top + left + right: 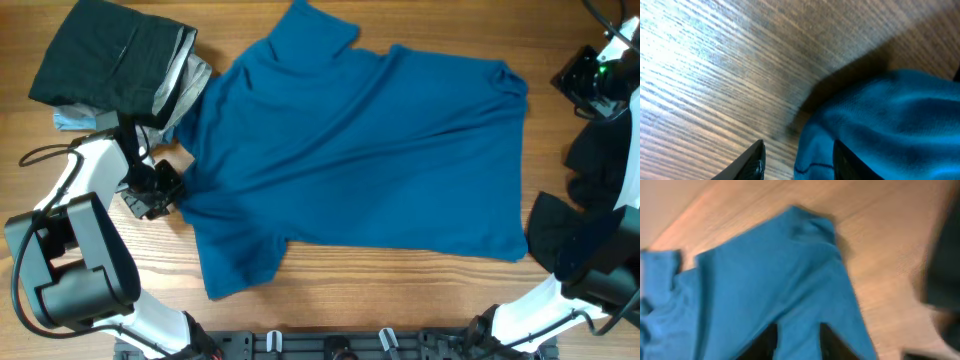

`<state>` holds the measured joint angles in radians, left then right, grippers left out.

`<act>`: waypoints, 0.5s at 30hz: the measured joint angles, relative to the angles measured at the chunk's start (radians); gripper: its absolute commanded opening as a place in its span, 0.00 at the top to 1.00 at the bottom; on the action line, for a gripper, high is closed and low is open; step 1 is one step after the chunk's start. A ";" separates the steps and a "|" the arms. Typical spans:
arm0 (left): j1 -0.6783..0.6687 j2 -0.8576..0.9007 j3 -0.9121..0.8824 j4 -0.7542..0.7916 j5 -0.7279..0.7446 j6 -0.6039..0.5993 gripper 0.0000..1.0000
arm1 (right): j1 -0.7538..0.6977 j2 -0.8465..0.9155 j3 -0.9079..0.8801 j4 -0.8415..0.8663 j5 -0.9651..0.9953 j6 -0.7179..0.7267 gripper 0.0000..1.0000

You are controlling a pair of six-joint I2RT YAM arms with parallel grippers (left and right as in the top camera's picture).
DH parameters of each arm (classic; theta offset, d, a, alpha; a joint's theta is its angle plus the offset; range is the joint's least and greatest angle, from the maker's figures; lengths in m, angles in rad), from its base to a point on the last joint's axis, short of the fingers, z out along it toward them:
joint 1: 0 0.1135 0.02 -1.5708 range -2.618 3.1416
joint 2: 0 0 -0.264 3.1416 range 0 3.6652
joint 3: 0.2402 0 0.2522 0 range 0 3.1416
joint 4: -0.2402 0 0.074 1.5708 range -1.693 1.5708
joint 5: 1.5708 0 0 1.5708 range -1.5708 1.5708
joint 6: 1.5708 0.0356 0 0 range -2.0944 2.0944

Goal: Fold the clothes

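The large royal-blue shirt (360, 150) lies spread flat across the table, one sleeve pointing to the front left. My left gripper (152, 195) is low at the shirt's left edge. In the left wrist view this gripper (799, 156) is open, the shirt's hem (815, 150) lies loose between its fingers, and bare wood shows beside the left finger. My right gripper (578, 80) hangs high at the back right, off the shirt. In the blurred right wrist view its fingers (832, 342) stand apart with the shirt (765, 280) far below them.
A folded black garment (110, 55) lies on grey (188, 80) and light-blue (75, 118) pieces at the back left. Black fabric (598, 165) is piled along the right edge. The arm bases stand at the front left (70, 265) and front right (600, 290).
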<state>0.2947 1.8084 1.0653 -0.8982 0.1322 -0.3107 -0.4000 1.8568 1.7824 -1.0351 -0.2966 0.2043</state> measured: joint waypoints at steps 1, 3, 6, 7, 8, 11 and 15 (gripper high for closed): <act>0.000 0.000 0.000 -0.003 0.004 0.006 0.63 | 0.008 0.004 -0.014 0.027 -0.044 -0.035 0.87; 0.000 0.000 0.000 -0.020 0.035 0.047 0.61 | 0.048 0.012 -0.062 0.069 -0.123 -0.088 0.93; -0.012 -0.004 0.005 -0.080 0.097 0.132 0.60 | 0.149 0.058 -0.130 0.129 -0.151 -0.116 0.96; -0.021 -0.012 0.011 -0.123 0.112 0.162 0.57 | 0.197 0.087 -0.160 0.134 -0.132 -0.100 0.96; -0.034 -0.036 0.024 -0.175 0.126 0.195 0.53 | 0.240 0.122 -0.189 0.127 -0.110 -0.077 0.96; -0.060 -0.141 0.093 -0.229 0.144 0.232 0.30 | 0.284 0.185 -0.232 -0.009 -0.033 0.027 0.92; -0.098 -0.333 0.188 -0.137 0.164 0.251 0.45 | 0.271 0.207 -0.248 -0.119 0.060 0.119 0.91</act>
<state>0.1963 1.4754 1.2537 -1.0348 0.2962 -0.0601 -0.1287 2.0640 1.5345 -1.1542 -0.2371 0.3237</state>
